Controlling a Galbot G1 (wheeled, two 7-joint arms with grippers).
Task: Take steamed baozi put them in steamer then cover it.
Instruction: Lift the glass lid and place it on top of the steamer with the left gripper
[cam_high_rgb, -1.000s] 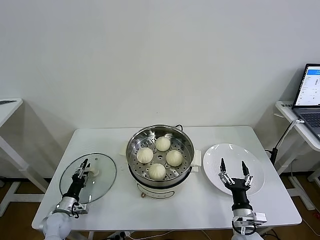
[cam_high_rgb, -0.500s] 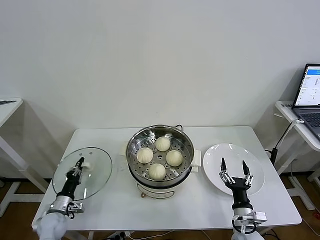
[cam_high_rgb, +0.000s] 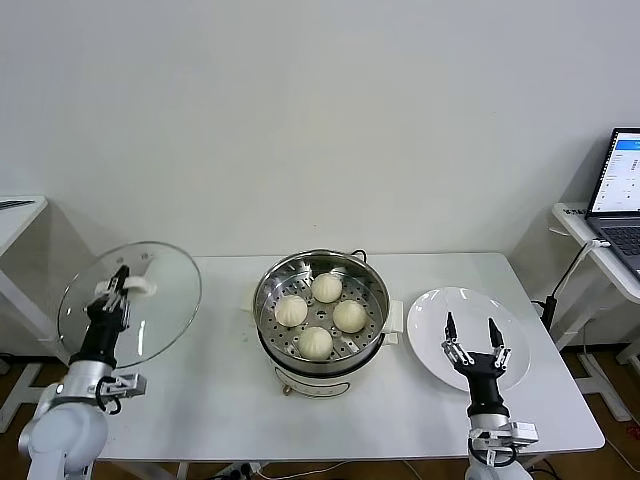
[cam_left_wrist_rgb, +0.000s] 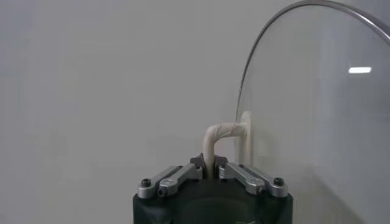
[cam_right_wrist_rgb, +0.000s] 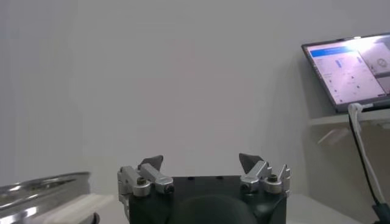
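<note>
Several cream-white steamed baozi (cam_high_rgb: 315, 341) lie on the perforated tray inside the shiny steamer (cam_high_rgb: 372, 280) at the table's middle. My left gripper (cam_high_rgb: 118, 283) is shut on the cream handle (cam_left_wrist_rgb: 220, 134) of the clear glass lid (cam_high_rgb: 150, 305). It holds the lid tilted up in the air, off the table's left edge and well left of the steamer. My right gripper (cam_high_rgb: 470, 333) stands open and empty, fingers pointing up, over the near part of the white plate (cam_high_rgb: 450, 302).
The white table (cam_high_rgb: 420, 410) carries the steamer on its cream base and the plate at the right. A laptop (cam_high_rgb: 620, 195) sits on a side desk at far right, with a cable hanging. Another desk edge shows at far left.
My left gripper closed on the lid's handle and lifted the lid off the table, up and to the left, tilting it upright. The right arm stayed still.
</note>
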